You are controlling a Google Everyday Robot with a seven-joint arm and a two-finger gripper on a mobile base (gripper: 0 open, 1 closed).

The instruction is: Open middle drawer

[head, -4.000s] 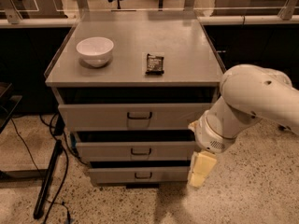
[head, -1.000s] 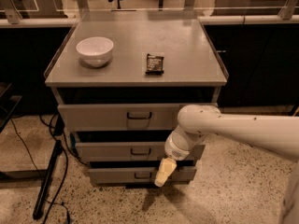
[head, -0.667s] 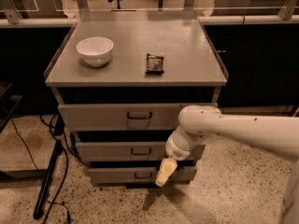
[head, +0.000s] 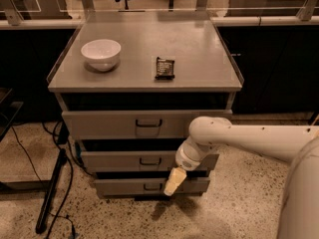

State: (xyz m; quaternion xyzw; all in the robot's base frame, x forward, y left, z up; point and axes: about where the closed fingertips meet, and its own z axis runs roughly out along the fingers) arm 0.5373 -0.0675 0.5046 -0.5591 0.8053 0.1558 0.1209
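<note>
The middle drawer (head: 114,161) is a low grey front with a small dark pull handle (head: 149,162), set in a grey cabinet between a taller top drawer (head: 99,125) and a narrower bottom drawer (head: 124,187). A dark strip of its interior shows above its front. My gripper (head: 173,181) is cream-coloured and points down-left at the end of my white arm (head: 239,138). It hangs in front of the bottom drawer's front, below and to the right of the middle drawer's handle, and touches no handle.
On the cabinet top (head: 199,59) stand a white bowl (head: 101,54) and a dark snack packet (head: 165,67). Black cables (head: 55,183) lie on the speckled floor to the left. Dark counters stand behind and to the right.
Since four seconds ago my arm has swung left from the cabinet's right side to in front of the lower drawers. In the last second it has barely moved. The drawers have not moved.
</note>
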